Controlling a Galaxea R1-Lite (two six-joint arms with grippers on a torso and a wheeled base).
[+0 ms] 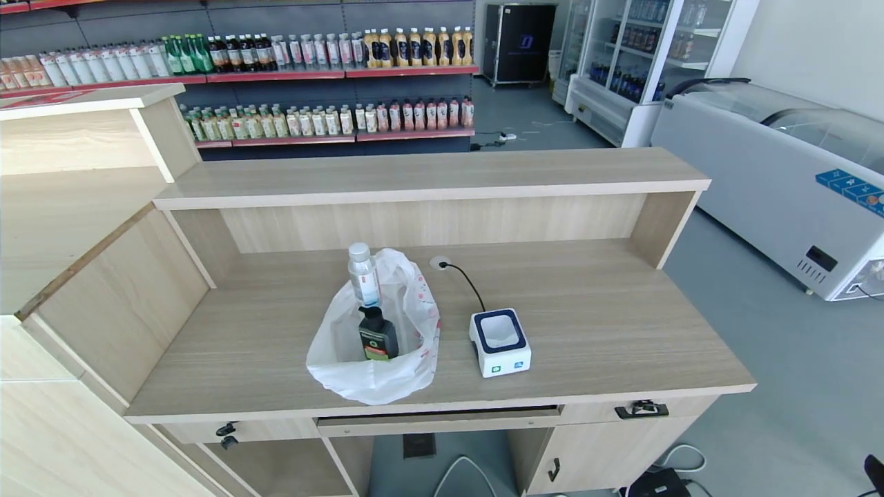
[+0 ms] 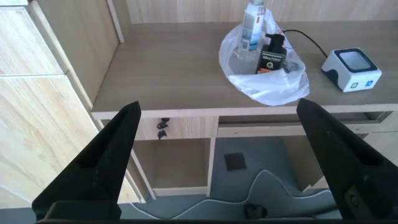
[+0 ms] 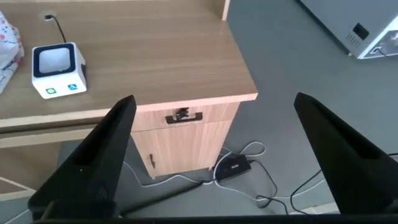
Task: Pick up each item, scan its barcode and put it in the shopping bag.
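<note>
Wood desk [image 1: 587,310]: shopping bag [image 1: 331,359], barcode scanner [image 1: 500,342] just beside. Drink shelves [image 1: 311,69], chest freezer [image 1: 773,159] beyond. Left pincer [image 2: 217,107], right pincer [image 3: 214,98] agape.

1. Head view: the light wooden counter [image 1: 587,310] is viewed from above, forward and downward, at middling range.
2. Wrist views: set back before its front edge, angled down.
3. The white, blue-rimmed box scanner [image 1: 500,341] [image 2: 352,68] [image 3: 57,70] is shared by all three.

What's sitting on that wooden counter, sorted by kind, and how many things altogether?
Bottles: 2 (clear bottle, dark bottle, both in the bag)
Shopping bag: 1
Scanner: 1
Total: 4
</note>
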